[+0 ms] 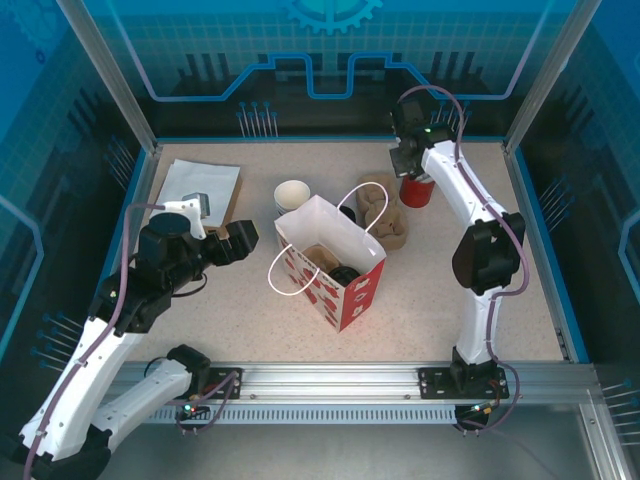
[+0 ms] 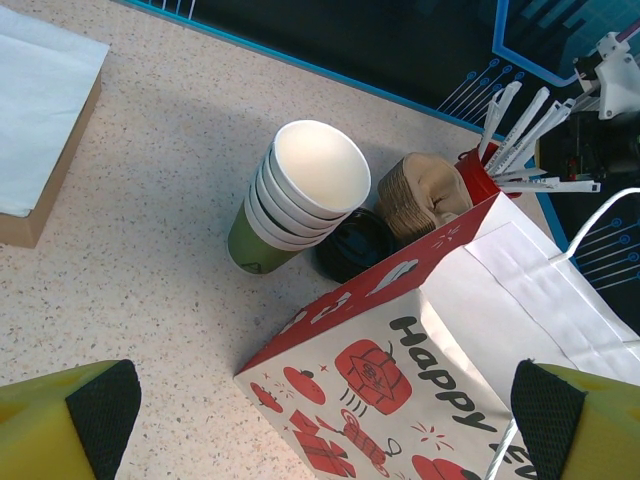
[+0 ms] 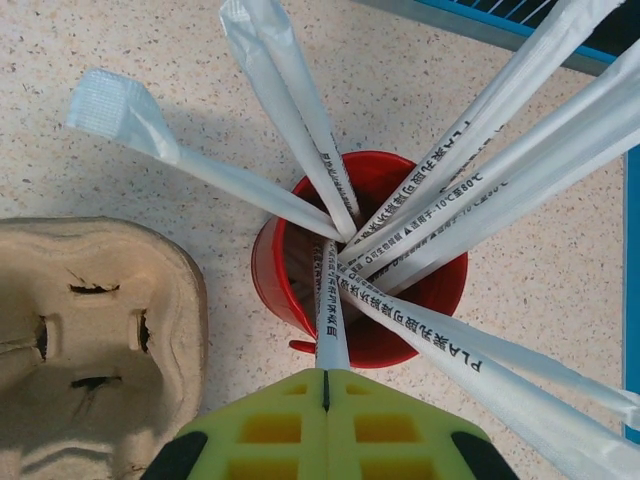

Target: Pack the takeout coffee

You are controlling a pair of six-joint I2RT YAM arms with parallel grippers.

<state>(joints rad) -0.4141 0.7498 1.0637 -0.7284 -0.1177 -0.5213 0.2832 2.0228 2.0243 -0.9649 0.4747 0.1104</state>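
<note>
Takeout coffee point(image 1: 345, 275) down inside open paper bag point(image 1: 340, 295), mid worktop point(image 1: 230, 320), black lid up. Right pincer point(image 3: 325, 385) clenched on one wrapped straw point(image 3: 330, 310) over red cup point(image 3: 285, 270), near far edge, right of middle. Left pincer point(image 1: 243, 238) released, fingers wide, just left of bag. Cup stack point(image 2: 300, 190) behind bag. Cardboard carriers point(image 1: 385, 215) between cup stack and red cup.

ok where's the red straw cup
Top view: the red cup stands near the far edge of the table, right of centre, beside the cardboard carriers, under the right gripper.

Robot lab: blue-panelled framed enclosure point(image 1: 330, 60)
</note>
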